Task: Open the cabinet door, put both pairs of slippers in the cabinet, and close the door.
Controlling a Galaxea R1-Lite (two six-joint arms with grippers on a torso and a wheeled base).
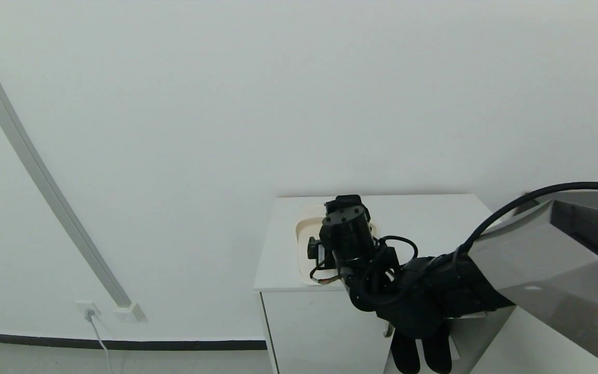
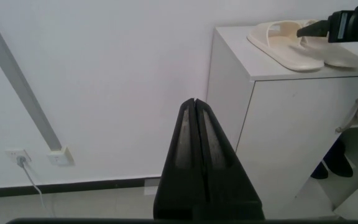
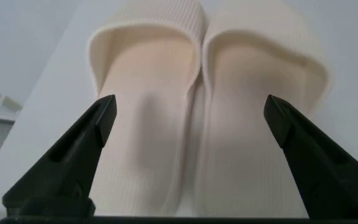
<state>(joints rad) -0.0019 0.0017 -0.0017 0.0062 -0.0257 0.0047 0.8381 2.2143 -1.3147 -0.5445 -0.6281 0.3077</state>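
Note:
A pair of cream slippers lies side by side on top of the white cabinet. My right gripper is open, one finger on each outer side of the pair, not touching them. In the head view my right wrist covers most of the cream slippers. From the left wrist view the right gripper hangs over the cream slippers. A black pair of slippers rests inside the cabinet's open right compartment. My left gripper is shut on nothing, in the air left of the cabinet.
The cabinet's left door is closed, with a handle. A grey conduit runs down the white wall to a socket with a plugged cable. Open floor lies left of the cabinet.

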